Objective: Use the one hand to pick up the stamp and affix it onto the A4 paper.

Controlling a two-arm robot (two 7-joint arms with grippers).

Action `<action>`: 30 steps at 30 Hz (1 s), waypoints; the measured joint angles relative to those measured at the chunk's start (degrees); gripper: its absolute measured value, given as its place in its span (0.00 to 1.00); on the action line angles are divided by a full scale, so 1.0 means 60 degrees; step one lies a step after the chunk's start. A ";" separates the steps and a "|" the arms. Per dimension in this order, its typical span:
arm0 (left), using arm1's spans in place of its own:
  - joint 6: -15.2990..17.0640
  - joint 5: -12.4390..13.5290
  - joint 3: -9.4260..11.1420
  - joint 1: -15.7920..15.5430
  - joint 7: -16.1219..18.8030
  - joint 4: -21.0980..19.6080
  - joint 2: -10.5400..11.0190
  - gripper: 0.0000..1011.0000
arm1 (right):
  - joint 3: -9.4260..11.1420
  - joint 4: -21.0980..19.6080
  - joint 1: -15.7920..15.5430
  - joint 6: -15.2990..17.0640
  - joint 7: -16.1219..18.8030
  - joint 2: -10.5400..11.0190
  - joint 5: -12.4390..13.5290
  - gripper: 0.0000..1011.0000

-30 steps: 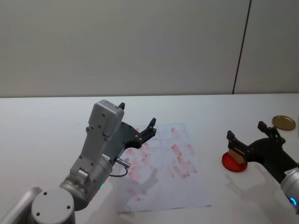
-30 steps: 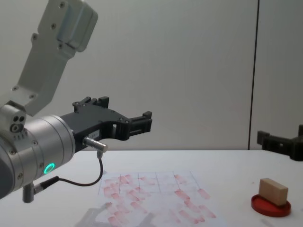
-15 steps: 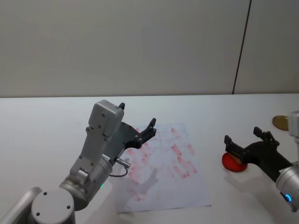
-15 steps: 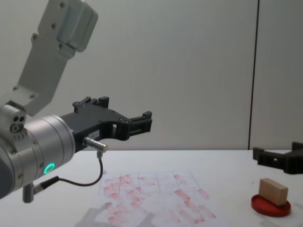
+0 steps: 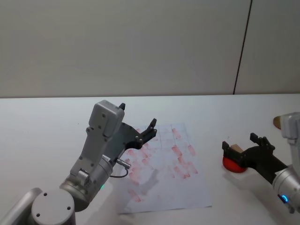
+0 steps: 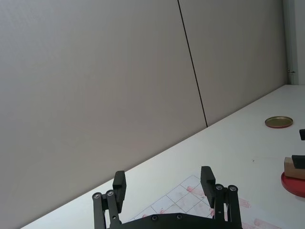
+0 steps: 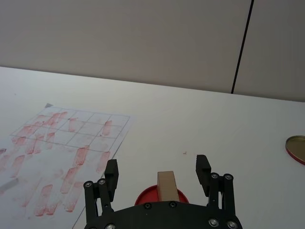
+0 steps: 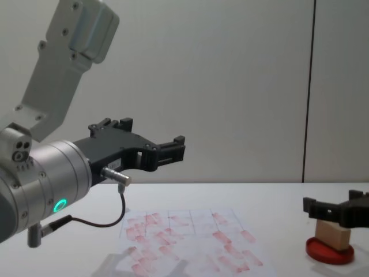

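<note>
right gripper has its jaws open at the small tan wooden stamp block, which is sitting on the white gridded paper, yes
The small tan wooden stamp block sits on the flat round red ink pad, not on the white gridded paper, which lies apart from it, as the right wrist view shows. The right gripper does have its jaws open at the block.

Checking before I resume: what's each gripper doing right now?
Left gripper: open, holding nothing.
Right gripper: open around the stamp, not gripping it.
</note>
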 joint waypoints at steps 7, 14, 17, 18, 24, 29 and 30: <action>0.0000 0.0000 0.0000 0.0000 0.0000 0.0000 0.0000 0.98 | -0.0003 0.0310 0.0131 0.0051 0.0107 -0.0035 -0.0059 0.99; 0.0000 0.0000 0.0000 0.0000 0.0000 0.0000 0.0000 0.98 | 0.0000 0.0618 0.0261 0.0068 0.0203 -0.0071 -0.0079 0.99; 0.0000 0.0000 0.0000 0.0001 0.0000 0.0000 0.0000 0.98 | 0.0001 0.0741 0.0315 0.0070 0.0256 -0.0088 -0.0080 0.99; 0.0000 0.0000 0.0000 0.0000 0.0000 0.0000 0.0000 0.98 | 0.0003 0.0796 0.0336 0.0069 0.0283 -0.0094 -0.0080 0.99; 0.0000 0.0000 0.0000 0.0000 0.0000 0.0000 0.0000 0.98 | 0.0003 0.0981 0.0416 0.0074 0.0382 -0.0123 -0.0078 0.89; 0.0000 0.0000 0.0000 0.0000 0.0000 0.0000 0.0000 0.98 | 0.0002 0.1137 0.0498 0.0084 0.0470 -0.0150 -0.0066 0.73; 0.0000 0.0000 0.0000 0.0000 0.0000 0.0000 0.0000 0.98 | 0.0001 0.1153 0.0507 0.0086 0.0482 -0.0152 -0.0064 0.71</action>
